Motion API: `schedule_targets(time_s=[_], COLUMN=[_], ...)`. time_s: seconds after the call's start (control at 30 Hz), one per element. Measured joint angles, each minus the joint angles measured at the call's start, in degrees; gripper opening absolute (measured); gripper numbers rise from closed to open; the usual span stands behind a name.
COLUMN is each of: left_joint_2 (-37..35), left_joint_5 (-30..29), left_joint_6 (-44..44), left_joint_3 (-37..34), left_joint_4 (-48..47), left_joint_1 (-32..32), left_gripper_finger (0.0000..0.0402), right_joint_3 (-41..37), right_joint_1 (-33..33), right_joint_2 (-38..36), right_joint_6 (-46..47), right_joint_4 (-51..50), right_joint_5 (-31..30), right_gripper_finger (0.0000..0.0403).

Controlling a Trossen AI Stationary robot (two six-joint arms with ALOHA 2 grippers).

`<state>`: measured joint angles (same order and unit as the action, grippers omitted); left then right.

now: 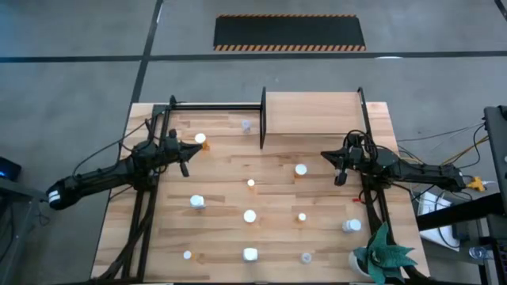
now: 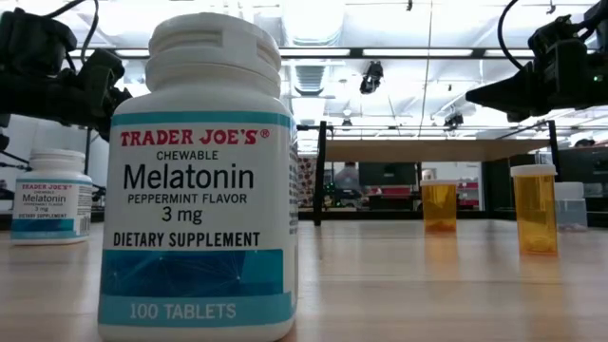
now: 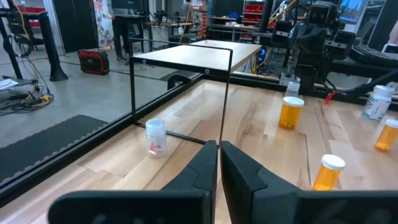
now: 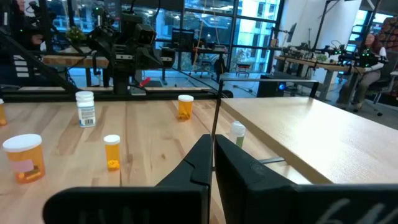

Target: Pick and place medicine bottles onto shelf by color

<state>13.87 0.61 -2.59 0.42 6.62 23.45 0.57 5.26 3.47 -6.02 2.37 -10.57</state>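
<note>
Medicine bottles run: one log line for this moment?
left gripper: shut, empty, raised | right gripper: shut, empty, raised | small white-capped medicine bottles: scattered on table | light-wood shelf board with black posts: bare

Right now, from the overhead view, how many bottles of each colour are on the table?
orange bottles: 6
white bottles: 3
clear bottles: 3
Total: 12, none on the shelf yet
</note>
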Motion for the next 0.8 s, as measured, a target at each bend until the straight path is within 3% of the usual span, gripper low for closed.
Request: schedule_targets(time_s=[0.57,0.8], left_joint_2=[-0.02,-0.01], left_joint_5=[0.01,0.6], left_joint_6=[0.0,-2.56], left_joint_3=[0.0,-0.02], left_joint_4=[0.61,13.0], left_joint_1=[-0.01,-0.01], left_gripper_finger=[0.0003,0.0003], right_joint_3=[0.0,0.01], right_joint_1=[0.01,0.01], right_joint_2=[0.0,-0.01], right_joint_6=[-0.01,-0.02], right_joint_4=[0.02,0.02], right_joint_5=[0.01,0.0], right_gripper_finger=[0.0009,0.0009])
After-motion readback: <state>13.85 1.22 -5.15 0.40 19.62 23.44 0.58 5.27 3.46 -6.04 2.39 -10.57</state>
